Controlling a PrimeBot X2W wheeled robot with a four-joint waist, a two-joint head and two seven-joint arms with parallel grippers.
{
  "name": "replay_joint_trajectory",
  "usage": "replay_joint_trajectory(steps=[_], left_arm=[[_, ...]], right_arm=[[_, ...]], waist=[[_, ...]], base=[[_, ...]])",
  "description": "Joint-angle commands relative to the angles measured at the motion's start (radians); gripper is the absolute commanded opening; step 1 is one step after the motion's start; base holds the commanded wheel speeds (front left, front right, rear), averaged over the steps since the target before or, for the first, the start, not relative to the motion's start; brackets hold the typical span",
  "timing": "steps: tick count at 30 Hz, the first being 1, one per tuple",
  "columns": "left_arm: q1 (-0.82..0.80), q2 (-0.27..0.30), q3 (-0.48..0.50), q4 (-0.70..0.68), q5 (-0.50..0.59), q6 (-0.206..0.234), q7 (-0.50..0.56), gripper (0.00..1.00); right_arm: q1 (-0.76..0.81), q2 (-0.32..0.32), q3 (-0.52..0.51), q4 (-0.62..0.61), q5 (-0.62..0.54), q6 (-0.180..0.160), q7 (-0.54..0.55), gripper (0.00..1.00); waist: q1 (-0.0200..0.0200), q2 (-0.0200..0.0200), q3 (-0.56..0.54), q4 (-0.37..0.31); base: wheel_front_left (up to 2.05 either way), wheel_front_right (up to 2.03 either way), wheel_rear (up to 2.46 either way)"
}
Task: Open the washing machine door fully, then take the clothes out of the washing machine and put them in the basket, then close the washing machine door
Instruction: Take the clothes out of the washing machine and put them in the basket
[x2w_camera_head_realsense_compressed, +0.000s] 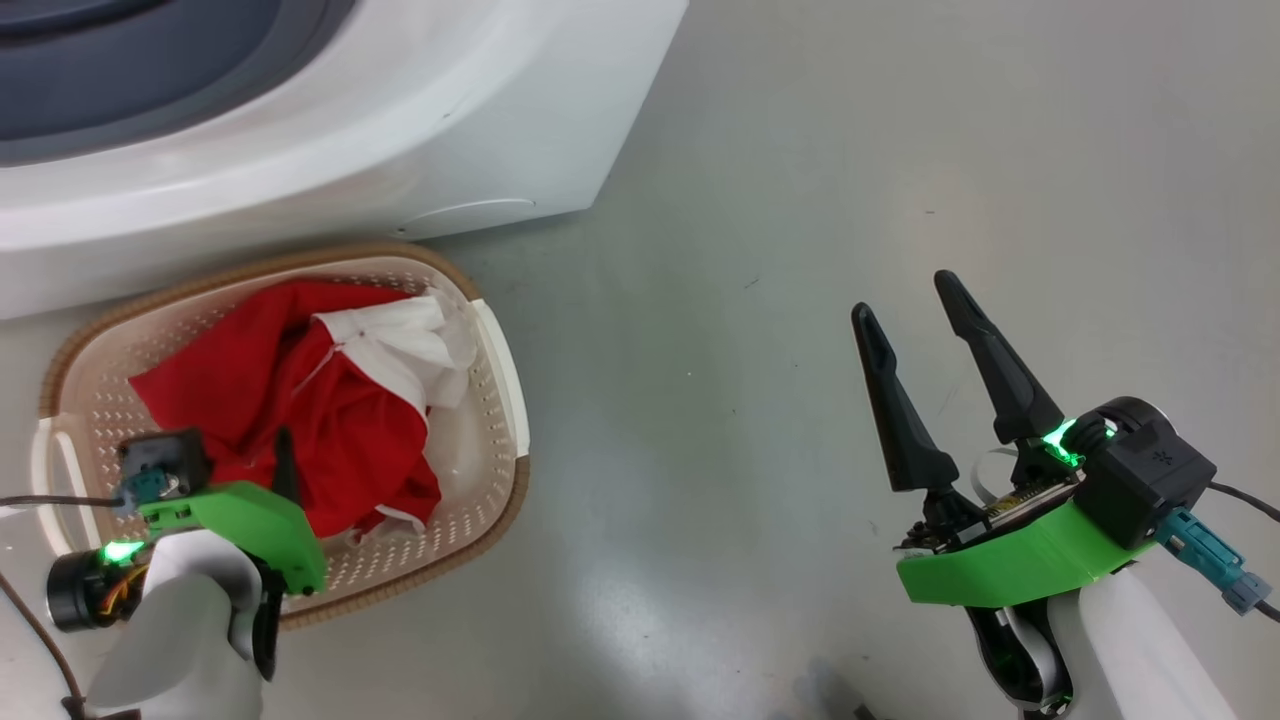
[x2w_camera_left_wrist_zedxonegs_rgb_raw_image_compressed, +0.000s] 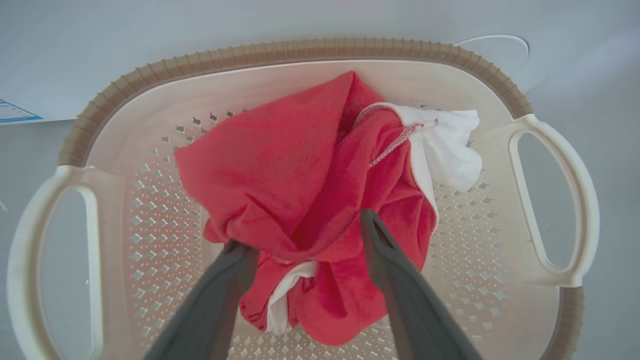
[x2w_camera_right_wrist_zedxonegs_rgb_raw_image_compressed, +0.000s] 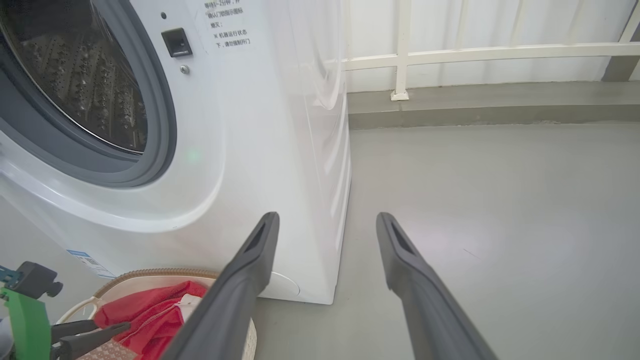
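The clothes (x2w_camera_head_realsense_compressed: 300, 400), red fabric with a white panel, lie heaped in the cream basket (x2w_camera_head_realsense_compressed: 500, 380) on the floor in front of the white washing machine (x2w_camera_head_realsense_compressed: 400, 130). My left gripper (x2w_camera_left_wrist_zedxonegs_rgb_raw_image_compressed: 303, 230) points down into the basket (x2w_camera_left_wrist_zedxonegs_rgb_raw_image_compressed: 300, 50), its fingers spread wide on either side of a fold of the clothes (x2w_camera_left_wrist_zedxonegs_rgb_raw_image_compressed: 300, 190). My right gripper (x2w_camera_head_realsense_compressed: 907, 298) hangs open over bare floor to the right, holding nothing. In the right wrist view the right gripper (x2w_camera_right_wrist_zedxonegs_rgb_raw_image_compressed: 327, 217) faces the machine's corner (x2w_camera_right_wrist_zedxonegs_rgb_raw_image_compressed: 260, 125), and the steel drum (x2w_camera_right_wrist_zedxonegs_rgb_raw_image_compressed: 90, 85) stands uncovered. The washing machine door is out of view.
Grey floor (x2w_camera_head_realsense_compressed: 750, 300) stretches to the right of the machine and basket. A raised kerb (x2w_camera_right_wrist_zedxonegs_rgb_raw_image_compressed: 475, 107) and a white railing (x2w_camera_right_wrist_zedxonegs_rgb_raw_image_compressed: 400, 50) close off the far side. The basket sits tight against the machine's base.
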Motion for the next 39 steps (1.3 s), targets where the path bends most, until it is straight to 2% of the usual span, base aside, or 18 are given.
replay_joint_trajectory(steps=[1, 10, 16, 30, 39], left_arm=[[0.013, 0.025, 0.026, -0.021, -0.005, 0.008, -0.012, 1.0], [0.07, 0.014, 0.044, -0.128, 0.013, 0.024, -0.012, 1.0], [0.123, -0.004, 0.076, -0.239, 0.021, 0.019, -0.012, 1.0], [0.256, -0.053, 0.109, -0.427, 0.063, -0.02, -0.012, 1.0], [0.353, -0.079, 0.138, -0.625, 0.09, -0.026, -0.012, 1.0]], right_arm=[[-0.001, -0.001, 0.017, -0.019, 0.012, 0.006, -0.006, 1.0], [0.006, -0.001, 0.016, -0.007, 0.018, 0.006, -0.006, 1.0], [0.004, -0.001, 0.013, 0.007, 0.014, 0.006, -0.006, 1.0], [0.03, -0.001, 0.003, 0.035, 0.013, 0.006, -0.006, 1.0], [0.057, -0.001, -0.02, 0.05, -0.006, 0.006, -0.006, 1.0]], waist=[[0.0, -0.0001, -0.008, 0.007], [0.0, -0.0001, -0.047, 0.035], [0.0, -0.0001, -0.091, 0.059], [0.0, -0.0001, -0.209, 0.102], [0.0, -0.0001, -0.282, 0.12]], base=[[0.0, 0.0, 0.0], [0.0, 0.0, 0.0], [0.0, 0.0, 0.0], [0.0, 0.0, 0.0], [0.0, 0.0, 0.0]])
